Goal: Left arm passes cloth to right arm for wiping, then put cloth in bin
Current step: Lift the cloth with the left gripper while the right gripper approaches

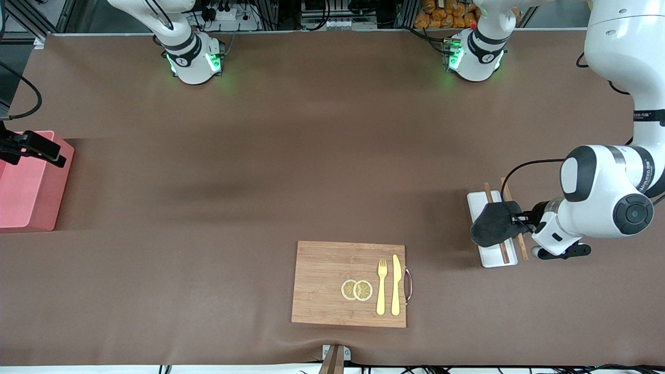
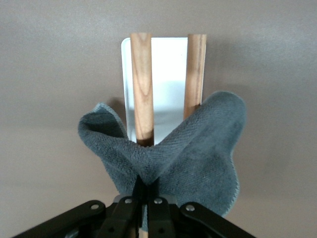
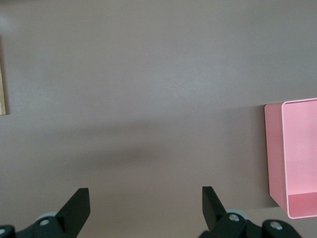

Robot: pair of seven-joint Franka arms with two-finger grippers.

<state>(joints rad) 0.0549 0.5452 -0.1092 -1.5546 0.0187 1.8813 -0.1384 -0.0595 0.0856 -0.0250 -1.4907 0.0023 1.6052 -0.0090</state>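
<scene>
The cloth hangs rumpled over the white tray and its two wooden sticks, pinched in the left gripper. The right gripper, fingers spread, hovers above the pink bin.

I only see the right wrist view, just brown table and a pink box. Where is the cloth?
Observer: The left tool is shut on the cloth, over a white tray.
Operator: What's on the tray?
Observer: Two wooden sticks lie along it.
Operator: Where's my tool?
Observer: The right tool, open, waits by the pink bin at the right arm's end of the table.
</scene>
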